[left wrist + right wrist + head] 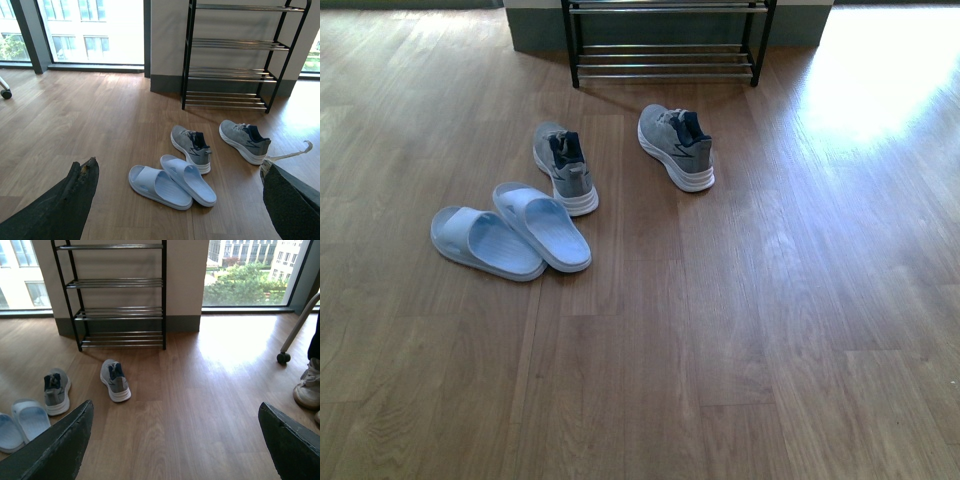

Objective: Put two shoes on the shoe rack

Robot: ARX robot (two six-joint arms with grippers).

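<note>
Looking out over a brown plank floor (770, 350), boards running toward 12 o'clock in the front view, washed pale by a sun patch (880, 80) at 2 o'clock. At 12 o'clock, set against a pale wall (185, 270) with a dark skirting (182, 322): the shoe rack (665, 60), black-framed and chrome-barred, only its lower bars inside the front view, four tiers showing from the wrist cameras. All four shoes on the floor in front of it. Between 12 and 1 o'clock from the picture's centre, near the rack, the far grey sneaker (677, 147), upright on its white sole, heel toward the camera. Between 10 and 11 o'clock, apart from it, the near grey sneaker (565, 167), also upright, heel nearer. At 9 o'clock, the inner slide (542, 226), pale blue, lying against the outer slide (485, 242) and just beside the near sneaker's heel. Tall windows (90, 30) flanking the wall, buildings and trees beyond. Seen only from the wrist cameras: a caster wheel (283, 358) and, in the right one, someone's white shoe (307, 390). Hanging above the floor, the left gripper (177, 165) with fingers spread wide; likewise the right gripper (175, 405), fingers far apart.
</note>
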